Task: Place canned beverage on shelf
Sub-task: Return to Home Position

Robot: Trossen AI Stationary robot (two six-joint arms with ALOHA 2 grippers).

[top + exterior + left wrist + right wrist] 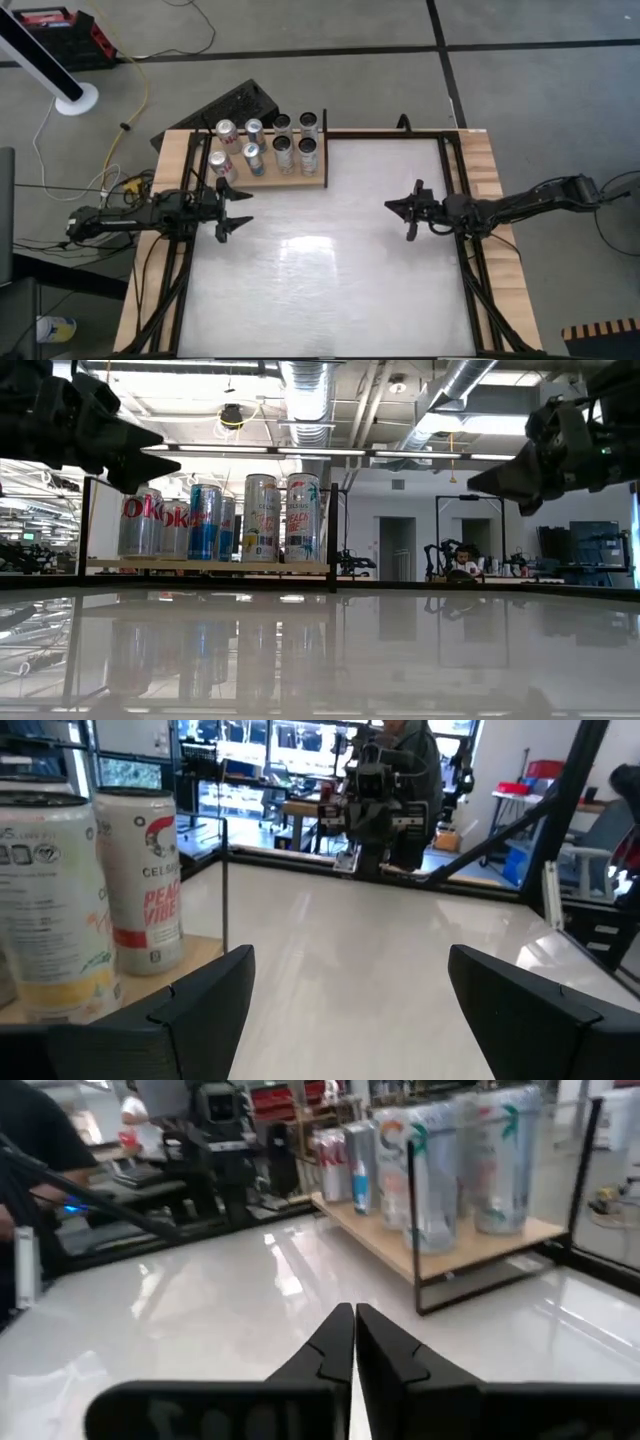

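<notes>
Shelf [292, 181] at table [330, 285] far edge carries 8 cans [284, 153], 2 rows. Left gripper [246, 208] just in front of shelf, fingers wide, holding nothing. Open tabletop right of shelf. Right gripper [389, 205] well right of shelf, fingers pressed together, empty.

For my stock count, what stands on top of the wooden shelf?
Eight cans stand upright on the shelf, in two rows of four. In the low view the near row partly covers the far row.
</notes>
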